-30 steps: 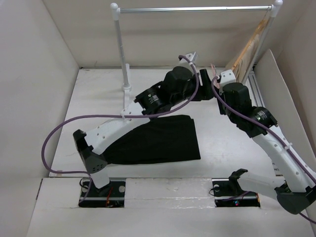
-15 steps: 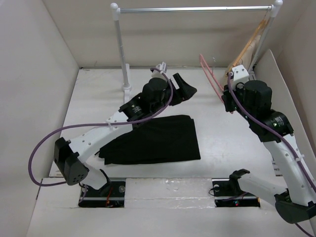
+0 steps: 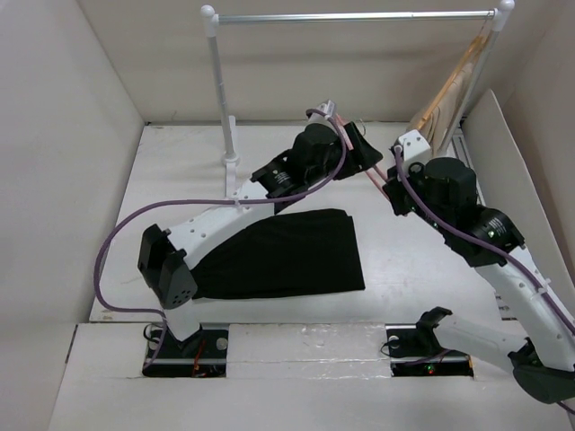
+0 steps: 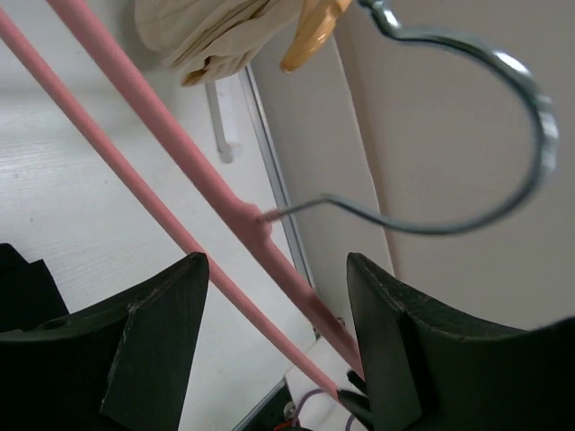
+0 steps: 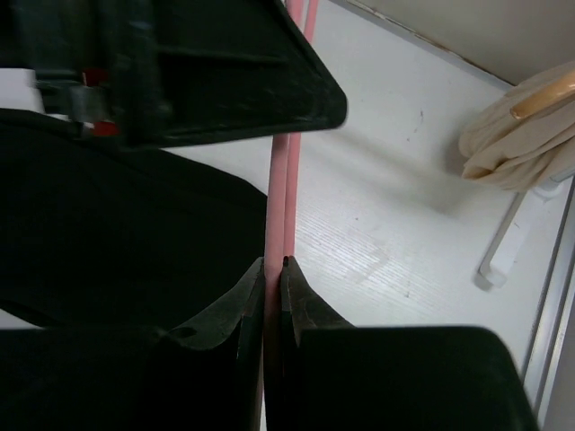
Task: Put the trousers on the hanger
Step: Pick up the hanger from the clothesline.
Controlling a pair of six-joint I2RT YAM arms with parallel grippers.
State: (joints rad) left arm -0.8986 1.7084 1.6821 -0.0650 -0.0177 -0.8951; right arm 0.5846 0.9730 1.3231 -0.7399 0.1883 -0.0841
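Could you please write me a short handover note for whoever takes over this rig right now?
Right tool: shut on the pink hanger, holding it in the air between the two arms.
Left tool: open, fingers either side of the hanger near its metal hook, not gripping.
Trousers: lying flat on the table, touched by neither tool.
Done: the hanger is off the table and in hand.
Left: get the trousers draped over the hanger's bar; nothing hangs on it yet.
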